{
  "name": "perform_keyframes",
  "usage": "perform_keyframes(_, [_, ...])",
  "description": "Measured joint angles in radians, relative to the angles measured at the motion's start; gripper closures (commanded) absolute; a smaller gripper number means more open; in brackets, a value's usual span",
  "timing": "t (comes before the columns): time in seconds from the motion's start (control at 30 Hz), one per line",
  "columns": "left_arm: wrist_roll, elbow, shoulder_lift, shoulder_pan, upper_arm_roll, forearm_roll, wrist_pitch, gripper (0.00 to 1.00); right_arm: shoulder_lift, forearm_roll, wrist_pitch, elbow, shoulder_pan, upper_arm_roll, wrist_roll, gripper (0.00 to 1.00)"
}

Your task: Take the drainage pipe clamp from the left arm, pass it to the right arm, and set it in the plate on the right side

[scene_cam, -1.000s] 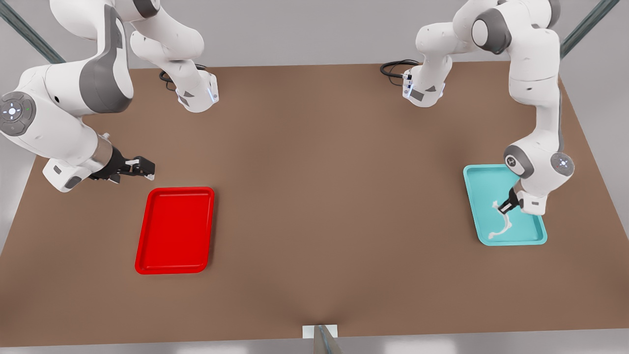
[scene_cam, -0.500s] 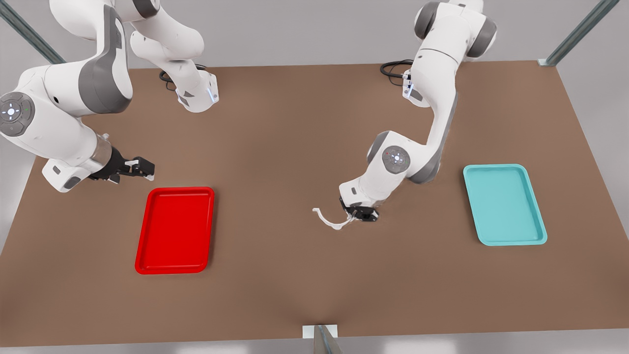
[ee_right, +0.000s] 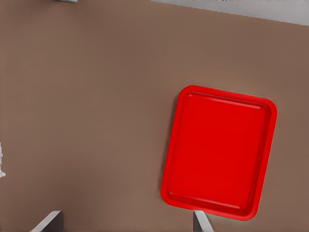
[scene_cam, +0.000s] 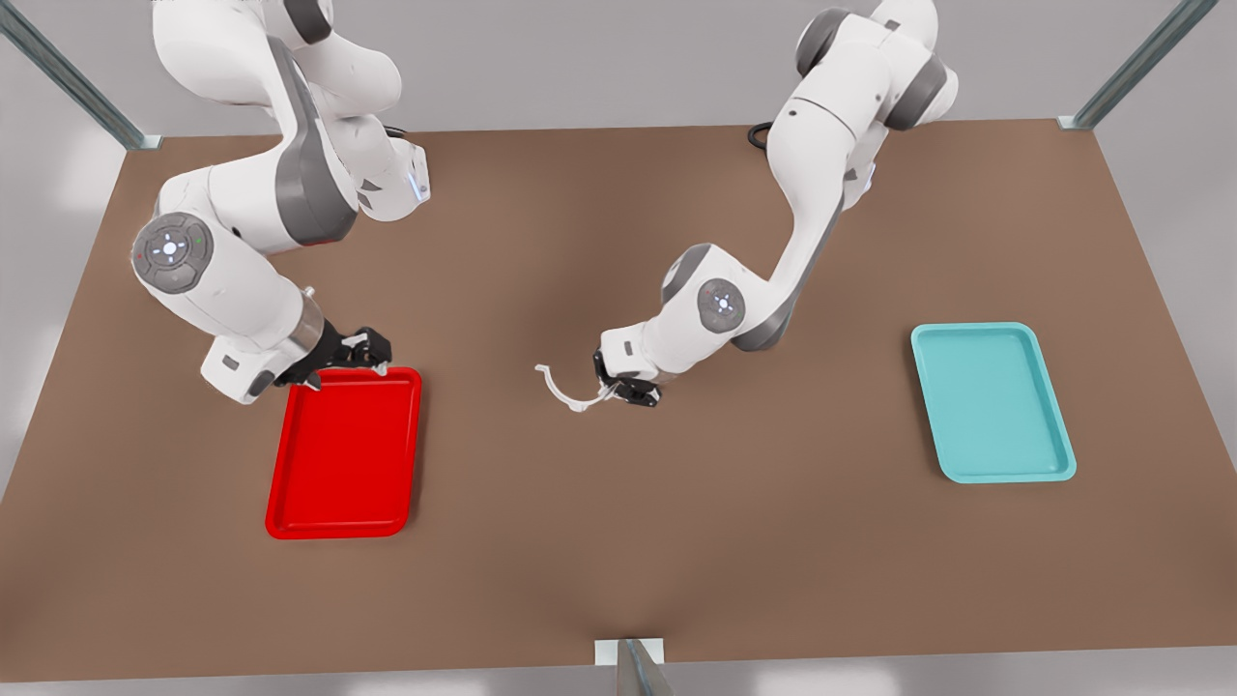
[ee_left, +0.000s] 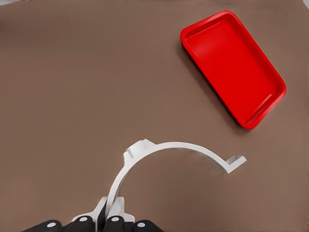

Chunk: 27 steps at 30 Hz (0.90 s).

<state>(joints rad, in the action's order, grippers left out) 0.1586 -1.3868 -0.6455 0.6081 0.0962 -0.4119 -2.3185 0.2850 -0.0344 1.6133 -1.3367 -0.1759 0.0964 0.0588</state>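
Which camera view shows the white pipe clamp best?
The left wrist view: the drainage pipe clamp shows its whole arc and both tabs, pinched by the left end effector. The front view shows it small; the right wrist view shows a sliver.

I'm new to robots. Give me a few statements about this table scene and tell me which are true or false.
1. The left pincer holds the drainage pipe clamp by one end. True.
2. The clamp lies in the cyan tray. False: it is held over the bare table, between the two trays.
3. The red plate has nothing in it. True.
4. The right pincer grips the clamp. False: it is open at the plate's far edge.
5. Both trays sit side by side. False: they are far apart.
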Motion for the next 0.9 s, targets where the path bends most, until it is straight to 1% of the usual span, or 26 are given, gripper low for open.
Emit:
perform_keyframes(0.17, [0.006,0.045,-0.031,-0.002,0.009,-0.071,-0.049,0.79,0.024,0.003,0.039,-0.008,-0.059,0.000,0.014,0.00])
perform_keyframes(0.4, [0.013,0.046,-0.034,0.001,0.012,-0.091,-0.076,0.79,0.022,0.004,0.095,-0.112,-0.056,0.044,0.032,0.00])
perform_keyframes(0.53, [0.017,0.046,-0.038,0.004,0.014,-0.093,-0.081,0.79,0.023,0.002,0.131,-0.133,-0.053,0.056,0.040,0.00])
perform_keyframes(0.63, [0.018,0.045,-0.038,0.005,0.014,-0.094,-0.084,0.79,0.060,0.005,0.171,-0.131,-0.117,0.093,0.052,0.00])
perform_keyframes(0.73, [0.019,0.045,-0.038,0.006,0.014,-0.094,-0.085,0.79,0.115,0.016,0.233,-0.123,-0.202,0.099,0.082,0.00])
perform_keyframes(0.87, [0.021,0.046,-0.040,0.006,0.014,-0.094,-0.086,0.79,0.185,0.051,0.331,-0.114,-0.233,0.100,0.128,0.00])
perform_keyframes(0.9, [0.021,0.045,-0.041,0.006,0.014,-0.095,-0.087,0.79,0.191,0.056,0.349,-0.114,-0.234,0.100,0.138,0.08])
